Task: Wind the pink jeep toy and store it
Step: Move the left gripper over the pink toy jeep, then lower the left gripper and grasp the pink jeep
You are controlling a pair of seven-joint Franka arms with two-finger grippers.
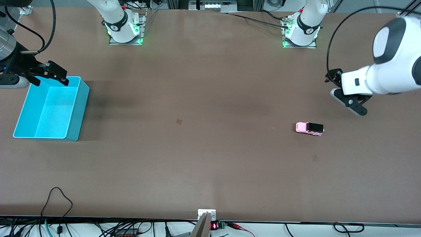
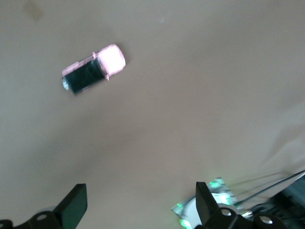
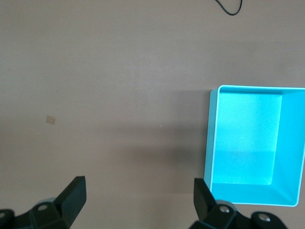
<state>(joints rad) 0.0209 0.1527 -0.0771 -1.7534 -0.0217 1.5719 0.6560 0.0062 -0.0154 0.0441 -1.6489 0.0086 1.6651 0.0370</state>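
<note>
A wide brown surface [image 1: 204, 98] fills the front view, with the two robot bases along its upper edge and cables trailing past its lower edge. A small pink toy jeep [image 1: 309, 128] with a black roof panel sits alone on the surface, toward the left arm's end, resting on its wheels. In the left wrist view the same jeep [image 2: 93, 69] appears slightly blurred on bare brown surface.

The left gripper [image 1: 348, 102] hangs in the air over the surface close to the jeep, not touching it. Its jaws are spread wide apart and hold nothing.

At the right arm's end of the surface stands a turquoise bin [image 1: 79, 108], open at the top, with nothing visible inside. The right gripper [image 1: 51, 75] hangs over the bin's rim on the side toward the robot bases. Its jaws are also wide apart and hold nothing. The right wrist view shows the bin [image 3: 212, 138] from above, its inside bare.
</note>
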